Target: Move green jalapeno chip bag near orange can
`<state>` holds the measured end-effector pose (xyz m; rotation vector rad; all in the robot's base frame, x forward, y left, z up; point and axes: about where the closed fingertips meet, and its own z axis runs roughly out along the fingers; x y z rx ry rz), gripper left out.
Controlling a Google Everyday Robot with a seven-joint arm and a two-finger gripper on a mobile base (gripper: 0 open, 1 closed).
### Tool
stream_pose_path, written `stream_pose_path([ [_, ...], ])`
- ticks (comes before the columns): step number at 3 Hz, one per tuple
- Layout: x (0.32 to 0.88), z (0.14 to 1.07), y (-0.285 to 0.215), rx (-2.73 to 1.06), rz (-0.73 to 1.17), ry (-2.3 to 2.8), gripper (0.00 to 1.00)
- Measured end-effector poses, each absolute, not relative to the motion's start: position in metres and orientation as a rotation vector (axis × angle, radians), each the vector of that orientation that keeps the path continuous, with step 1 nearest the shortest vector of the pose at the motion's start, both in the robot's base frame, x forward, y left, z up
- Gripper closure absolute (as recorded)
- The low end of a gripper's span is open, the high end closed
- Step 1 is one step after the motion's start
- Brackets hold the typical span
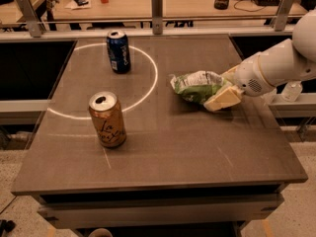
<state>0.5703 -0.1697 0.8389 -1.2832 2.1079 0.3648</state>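
A crumpled green and white chip bag [196,86], its small print too fine to read, lies on the right side of a dark table [197,152], well apart from an upright orange-gold can [106,120] at front left whose dark cursive lettering begins "La". A dark blue can [119,52] with unreadable white lettering stands at the back, on a white circle [150,85] marked on the tabletop; both cans have opened tops, their contents unseen. The white arm's gripper [220,89] reaches in from the right, its cream fingers [222,98] spread either side of the bag's right end.
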Motion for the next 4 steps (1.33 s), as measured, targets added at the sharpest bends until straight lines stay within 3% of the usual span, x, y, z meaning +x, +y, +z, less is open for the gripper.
stream_pose_path([
  [2, 0.552, 0.828, -0.143, -1.504, 0.554, 2.015, 0.86],
  [3, 0.552, 0.832, -0.143, -1.504, 0.554, 2.015, 1.00],
  [4, 0.552, 0.832, -0.143, -1.504, 0.554, 2.015, 1.00],
])
